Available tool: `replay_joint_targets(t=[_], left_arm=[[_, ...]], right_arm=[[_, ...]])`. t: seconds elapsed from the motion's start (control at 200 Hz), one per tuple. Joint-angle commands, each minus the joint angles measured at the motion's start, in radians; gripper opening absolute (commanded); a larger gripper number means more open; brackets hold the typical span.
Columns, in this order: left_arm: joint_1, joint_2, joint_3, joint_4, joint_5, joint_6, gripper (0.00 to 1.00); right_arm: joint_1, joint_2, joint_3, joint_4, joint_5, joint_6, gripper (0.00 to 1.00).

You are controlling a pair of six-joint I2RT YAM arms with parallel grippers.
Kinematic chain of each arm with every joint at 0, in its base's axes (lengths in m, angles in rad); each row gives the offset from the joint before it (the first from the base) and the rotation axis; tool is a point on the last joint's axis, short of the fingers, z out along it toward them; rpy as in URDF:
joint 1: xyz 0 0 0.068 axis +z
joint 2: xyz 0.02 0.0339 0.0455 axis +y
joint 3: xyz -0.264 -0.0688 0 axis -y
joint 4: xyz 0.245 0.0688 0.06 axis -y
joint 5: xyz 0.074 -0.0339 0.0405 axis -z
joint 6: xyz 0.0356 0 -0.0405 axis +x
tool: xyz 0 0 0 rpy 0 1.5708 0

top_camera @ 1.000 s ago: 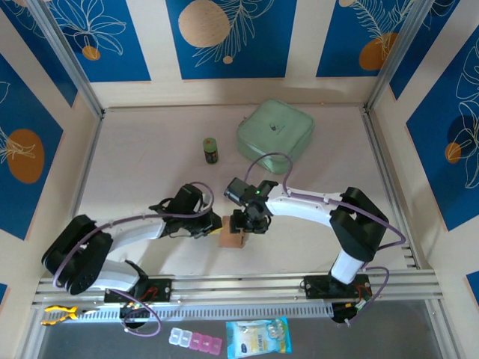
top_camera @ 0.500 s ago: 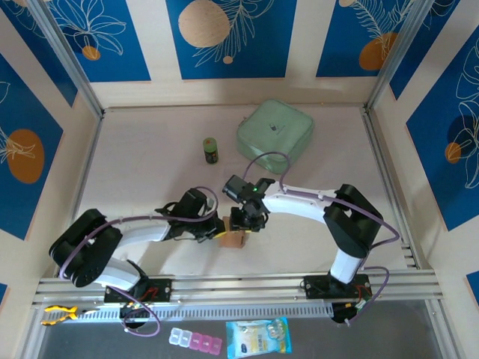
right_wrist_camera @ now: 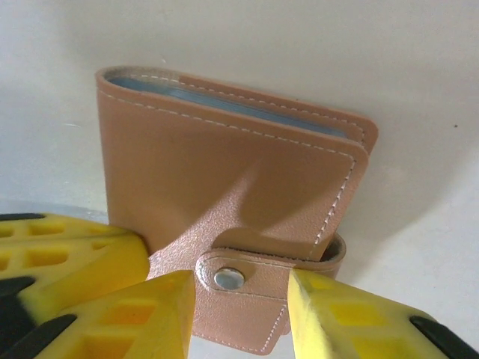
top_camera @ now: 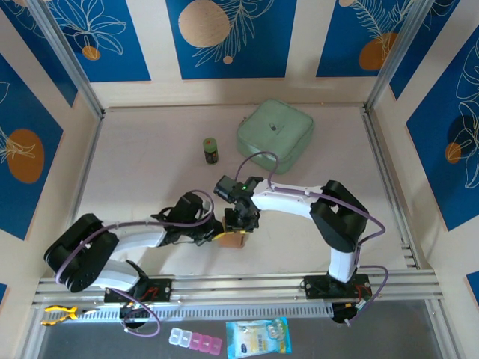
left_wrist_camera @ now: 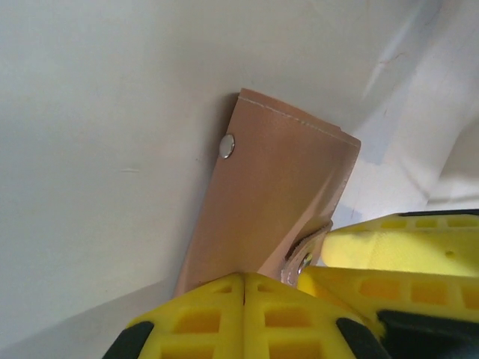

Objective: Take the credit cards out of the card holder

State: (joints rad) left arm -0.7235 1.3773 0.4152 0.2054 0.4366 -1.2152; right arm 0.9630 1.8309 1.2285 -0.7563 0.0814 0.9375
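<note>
The left hand point(left_wrist_camera: 243, 283) is pinched shut on the near edge of the card holder point(left_wrist_camera: 269, 202), upright on the worktop point(top_camera: 150, 179). The right hand point(right_wrist_camera: 241, 284) is part open, fingers straddling the snapped tab; the credit cards point(right_wrist_camera: 224, 101) sit inside.

The left arm point(top_camera: 138, 233) lies low from its base at the bench's near edge and reaches right toward the middle. The left jaws are pressed together, with the yellow pads point(left_wrist_camera: 202, 314) meeting on the lower edge of the card holder point(left_wrist_camera: 269, 202). The right arm point(top_camera: 299, 200) bends at a raised elbow and reaches left, wrist tipped down. The right jaws stand apart, one on either side of the snap tab point(right_wrist_camera: 247, 280).
</note>
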Motion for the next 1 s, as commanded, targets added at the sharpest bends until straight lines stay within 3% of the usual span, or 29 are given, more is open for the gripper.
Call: replay_joint_targets(t=[0.0,0.26,0.63,0.755,0.995], left_arm=[[-0.006,-0.033,-0.008,0.005,-0.008,-0.025,0.0],[-0.008,-0.04,-0.032,0.013,-0.018,-0.047,0.0],[-0.007,0.118,-0.181,0.398,0.018,-0.236,0.0],[-0.007,0.157,-0.197,0.46,0.024,-0.256,0.0],[-0.008,0.152,-0.19,0.417,0.02,-0.242,0.0]], right_arm=[[0.009,0.028,0.02,-0.04,-0.012,0.021,0.39],[0.016,0.062,0.04,-0.066,-0.013,0.02,0.43],[0.064,0.15,0.116,-0.145,0.041,0.023,0.42],[0.067,0.165,0.125,-0.15,0.041,0.024,0.38],[0.068,0.16,0.115,-0.133,0.034,0.021,0.23]])
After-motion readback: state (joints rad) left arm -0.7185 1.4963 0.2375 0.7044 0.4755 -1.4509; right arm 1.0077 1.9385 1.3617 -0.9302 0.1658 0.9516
